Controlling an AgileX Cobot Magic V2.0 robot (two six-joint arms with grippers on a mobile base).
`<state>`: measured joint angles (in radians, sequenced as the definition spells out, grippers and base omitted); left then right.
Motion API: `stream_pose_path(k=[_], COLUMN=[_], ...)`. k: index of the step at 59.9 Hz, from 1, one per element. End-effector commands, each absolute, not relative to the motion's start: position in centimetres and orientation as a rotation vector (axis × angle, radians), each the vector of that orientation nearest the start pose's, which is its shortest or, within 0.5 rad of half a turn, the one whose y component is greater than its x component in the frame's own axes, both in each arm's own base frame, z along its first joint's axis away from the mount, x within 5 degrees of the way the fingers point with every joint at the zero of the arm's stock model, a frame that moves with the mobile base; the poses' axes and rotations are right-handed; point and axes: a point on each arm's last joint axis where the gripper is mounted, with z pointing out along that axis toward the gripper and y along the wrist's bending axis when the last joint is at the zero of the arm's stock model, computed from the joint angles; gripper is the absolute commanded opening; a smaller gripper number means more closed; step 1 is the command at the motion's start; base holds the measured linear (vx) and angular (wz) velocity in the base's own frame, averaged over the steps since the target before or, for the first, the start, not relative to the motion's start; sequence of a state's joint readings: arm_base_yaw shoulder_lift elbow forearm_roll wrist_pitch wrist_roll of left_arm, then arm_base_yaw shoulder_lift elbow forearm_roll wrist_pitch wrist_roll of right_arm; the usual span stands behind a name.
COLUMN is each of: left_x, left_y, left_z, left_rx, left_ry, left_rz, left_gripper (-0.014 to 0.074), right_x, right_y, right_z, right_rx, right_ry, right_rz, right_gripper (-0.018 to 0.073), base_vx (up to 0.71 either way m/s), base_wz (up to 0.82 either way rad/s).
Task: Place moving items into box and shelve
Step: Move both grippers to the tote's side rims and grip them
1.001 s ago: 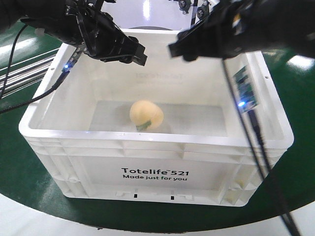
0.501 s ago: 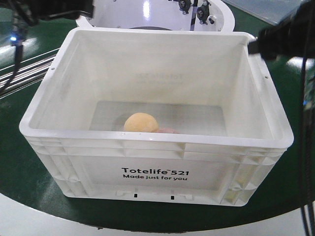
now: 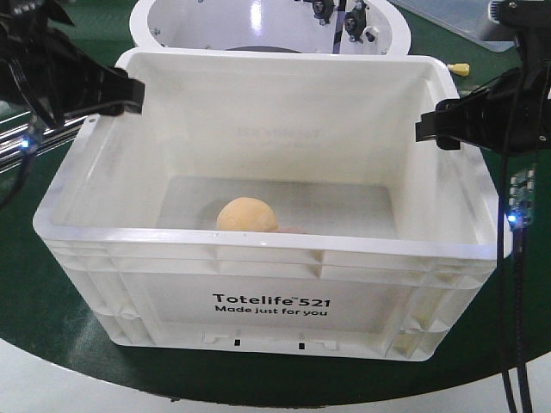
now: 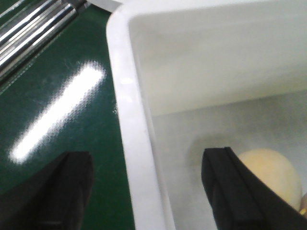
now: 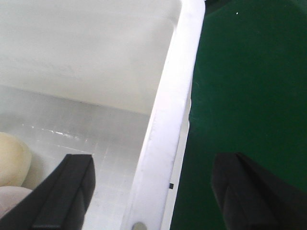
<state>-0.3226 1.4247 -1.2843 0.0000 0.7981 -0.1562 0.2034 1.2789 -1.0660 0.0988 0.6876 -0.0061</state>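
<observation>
Spread wide, gripping nothing: left gripper (image 4: 144, 191) and right gripper (image 5: 158, 191), astride opposite rims of white crate (image 3: 258, 243). Well below, between them: yellow lump (image 3: 248, 215) beside pinkish lump (image 5: 12, 201).

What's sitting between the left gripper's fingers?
The side rim of the white crate; the left gripper straddles it, open, in the left wrist view.

Green tabletop (image 3: 21, 275), white round tub (image 3: 189, 26), metal rails (image 4: 38, 28).
</observation>
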Motion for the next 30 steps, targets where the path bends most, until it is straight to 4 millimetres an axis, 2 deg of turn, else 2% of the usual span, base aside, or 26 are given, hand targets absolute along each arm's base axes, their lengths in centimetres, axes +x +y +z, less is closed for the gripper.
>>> stream_pose_path(k=[1, 17, 30], left_x=[28.7, 28.2, 28.4], left_y=[-9.7, -9.6, -9.9], left_z=[36.6, 35.9, 34.6], left_rx=[0.175, 0.184, 0.178], left_ry=[2.325, 2.427, 2.523], left_rz=[-0.264, -0.243, -0.253], left_gripper=[0.0586, 0.0582, 0.0486], right_x=[26.5, 27.8, 27.8], right_y=[5.9, 6.3, 6.5], right_z=[34.5, 32.6, 31.9], right_rx=[-0.175, -0.170, -0.161], right_ry=[2.290, 2.373, 2.427], right_rz=[0.217, 0.228, 0.253], right_gripper=[0.0564, 0.0564, 0.0515], base_vx=[0.00, 0.00, 0.00], base_wz=[0.00, 0.00, 0.00])
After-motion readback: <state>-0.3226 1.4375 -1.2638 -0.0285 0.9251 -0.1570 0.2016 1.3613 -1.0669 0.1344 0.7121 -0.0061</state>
